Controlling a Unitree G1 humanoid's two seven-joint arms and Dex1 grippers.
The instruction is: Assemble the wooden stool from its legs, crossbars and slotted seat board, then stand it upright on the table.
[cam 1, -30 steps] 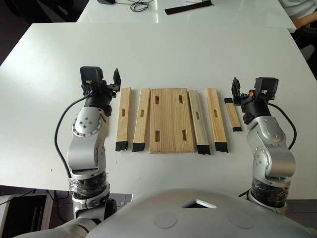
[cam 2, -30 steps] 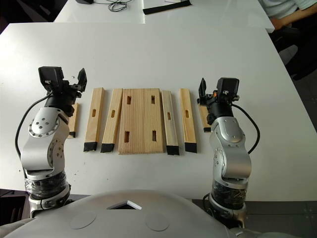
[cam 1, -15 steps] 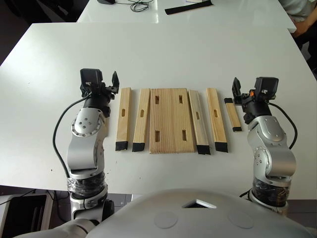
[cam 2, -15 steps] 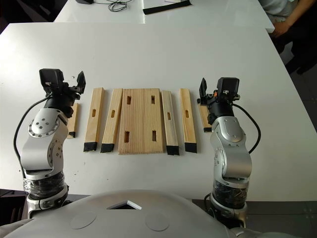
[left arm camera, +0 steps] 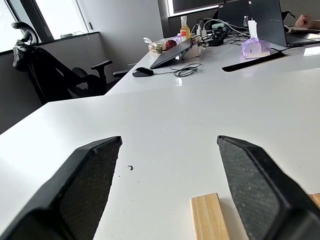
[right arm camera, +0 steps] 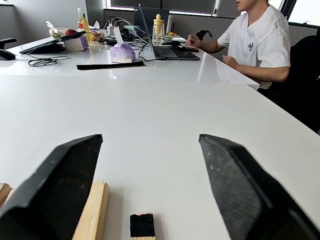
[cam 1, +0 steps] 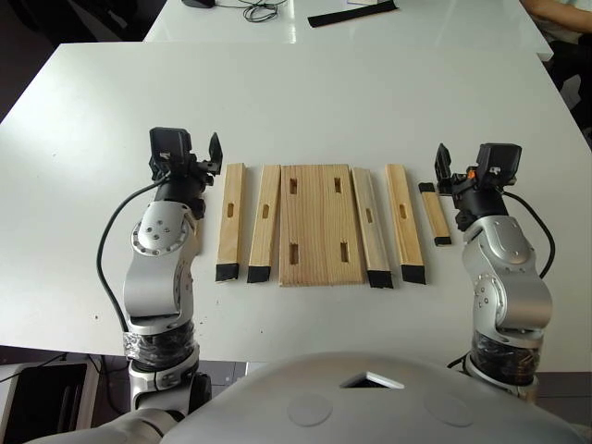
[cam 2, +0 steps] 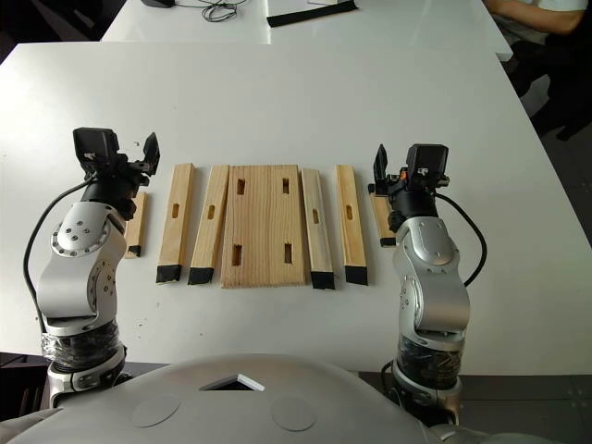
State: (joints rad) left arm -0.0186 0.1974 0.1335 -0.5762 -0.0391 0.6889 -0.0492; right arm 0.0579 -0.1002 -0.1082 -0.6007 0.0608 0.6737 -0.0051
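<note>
The slotted seat board [cam 1: 320, 225] lies flat in the middle of the white table [cam 1: 305, 102]. Two slotted legs with black ends lie on each side of it: [cam 1: 230, 222], [cam 1: 265, 222], [cam 1: 369, 225], [cam 1: 404, 222]. A short crossbar [cam 1: 435, 214] lies at the far right, another [cam 2: 137, 222] at the far left. My left gripper [cam 1: 192, 159] hovers open over the far end of the left crossbar. My right gripper [cam 1: 458, 171] is open over the right crossbar's black end [right arm camera: 142, 225]. In the left wrist view a wooden end [left arm camera: 210, 215] shows between the fingers [left arm camera: 90, 190].
A second white table stands behind, carrying a black strip [cam 1: 351, 13], cables [cam 1: 259, 11] and a mouse [cam 1: 197, 3]. The far half of my table is bare. A person sits at the back right [right arm camera: 255, 40], away from the parts.
My left gripper has drifted very slightly to the left. The right arm and all wooden parts are where they were.
</note>
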